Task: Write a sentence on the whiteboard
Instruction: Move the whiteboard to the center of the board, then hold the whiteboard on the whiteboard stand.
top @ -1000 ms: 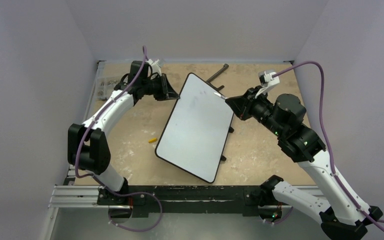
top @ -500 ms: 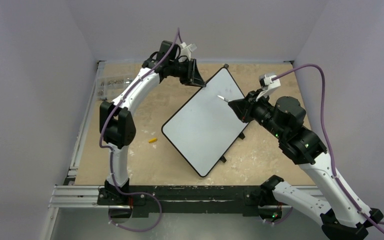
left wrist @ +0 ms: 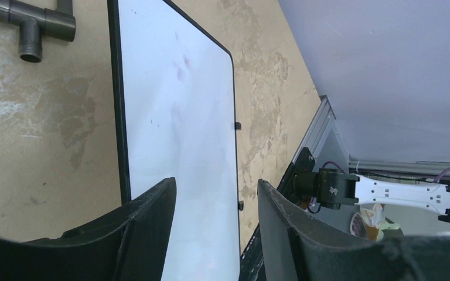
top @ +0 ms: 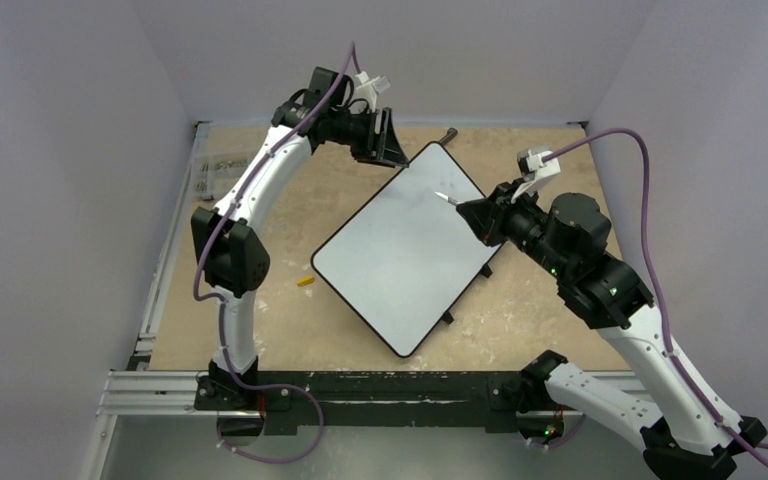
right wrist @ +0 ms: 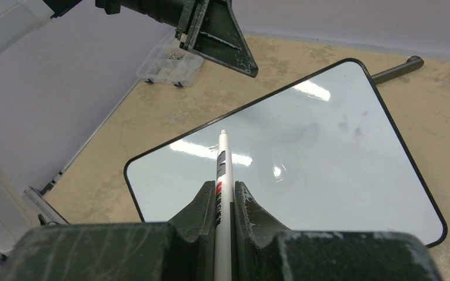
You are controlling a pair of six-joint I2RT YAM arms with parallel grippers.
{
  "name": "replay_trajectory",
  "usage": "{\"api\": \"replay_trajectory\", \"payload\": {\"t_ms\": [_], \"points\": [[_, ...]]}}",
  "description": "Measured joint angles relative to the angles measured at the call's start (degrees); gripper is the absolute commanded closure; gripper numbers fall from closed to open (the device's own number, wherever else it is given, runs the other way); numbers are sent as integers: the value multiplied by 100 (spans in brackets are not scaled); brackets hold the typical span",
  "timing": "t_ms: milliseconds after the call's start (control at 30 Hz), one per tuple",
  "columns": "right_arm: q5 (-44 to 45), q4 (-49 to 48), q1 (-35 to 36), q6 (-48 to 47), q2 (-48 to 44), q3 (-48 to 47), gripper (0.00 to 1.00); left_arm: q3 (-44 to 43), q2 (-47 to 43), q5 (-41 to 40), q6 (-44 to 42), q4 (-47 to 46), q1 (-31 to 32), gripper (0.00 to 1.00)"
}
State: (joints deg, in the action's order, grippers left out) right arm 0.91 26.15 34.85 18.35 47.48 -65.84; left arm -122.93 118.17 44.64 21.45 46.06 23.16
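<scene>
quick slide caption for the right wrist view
Right claw clamped on a marker, tip pointing out over a whiteboard that bears only faint smudges, no writing.

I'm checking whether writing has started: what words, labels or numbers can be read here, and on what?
No text can be read.
The whiteboard: no lettering, only faint smudges.
The marker: a dark and a red label patch, too blurred to read.

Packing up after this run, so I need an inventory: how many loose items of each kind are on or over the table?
whiteboard: 1
marker: 1
grey pipe fitting: 1
clear parts box: 1
small yellow piece: 1
Total: 5
</scene>
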Motion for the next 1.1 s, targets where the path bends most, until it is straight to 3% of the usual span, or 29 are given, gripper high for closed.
{"api": "replay_trajectory", "payload": {"t_ms": [233,600,767,1100], "points": [[-31,0,0,0,15,0,100,616,-603,-7,-605,356,-409,48],[-138,-57,0,7,258,2,100,2855,-1779,407,-1058,332,-1029,58],[-367,-131,0,-2,339,33,100,3281,-1803,629,-1082,278,-984,61],[-647,-260,0,4,323,229,100,3348,-1685,789,-1182,280,-929,65]]}}
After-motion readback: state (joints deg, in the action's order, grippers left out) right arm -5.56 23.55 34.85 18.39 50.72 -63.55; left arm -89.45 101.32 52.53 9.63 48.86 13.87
